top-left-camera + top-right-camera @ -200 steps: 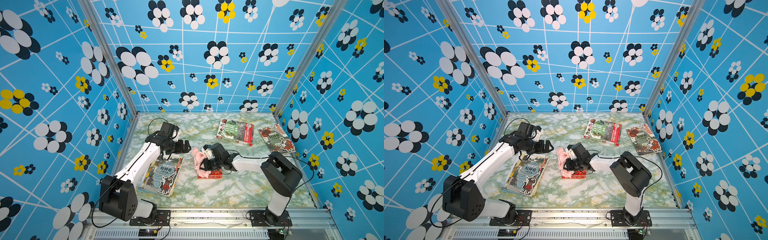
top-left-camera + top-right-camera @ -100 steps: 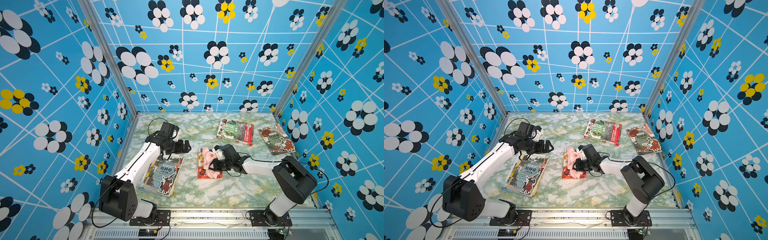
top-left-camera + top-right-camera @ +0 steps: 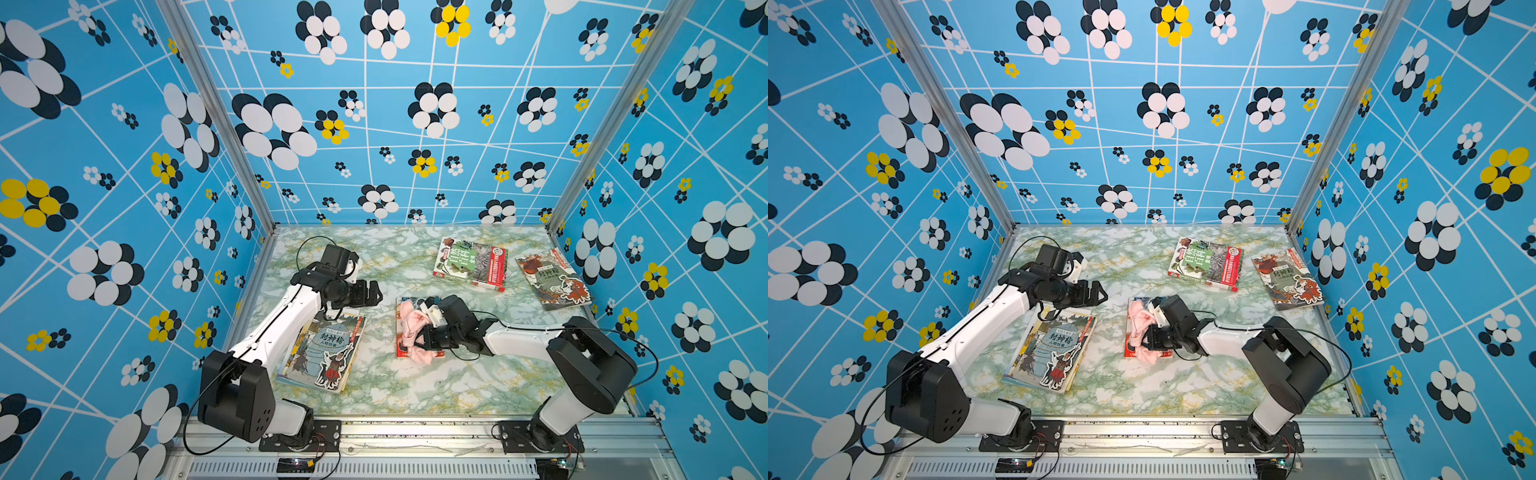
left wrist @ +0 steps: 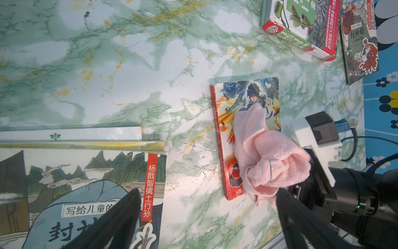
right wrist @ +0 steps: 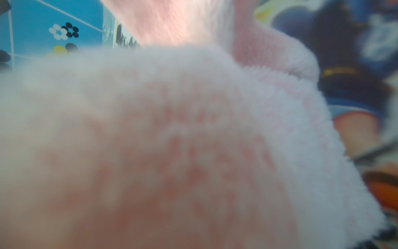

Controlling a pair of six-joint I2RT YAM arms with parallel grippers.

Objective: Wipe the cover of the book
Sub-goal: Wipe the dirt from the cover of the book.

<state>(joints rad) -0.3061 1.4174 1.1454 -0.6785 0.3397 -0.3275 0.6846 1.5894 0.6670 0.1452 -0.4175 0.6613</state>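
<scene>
The book (image 3: 400, 332) lies flat in the middle of the bench (image 3: 415, 386), its red spine towards the left arm. A pink cloth (image 3: 411, 322) is bunched over most of its cover and spills past its near edge, and only the far part of the cover (image 4: 247, 94) and a strip along the spine are bare. The right hand (image 3: 426, 336) is clamped on the cloth, low over the cover. Its wrist view shows little but blurred cloth (image 5: 172, 140). The left hand (image 3: 376, 293), jaws wide and holding nothing, hovers off the book's spine side, apart from it, over the far edge of a grey book (image 3: 328, 353). Beyond the book's far edge, well apart, lie a green book (image 3: 469, 264) and a dark book (image 3: 552, 278).
</scene>
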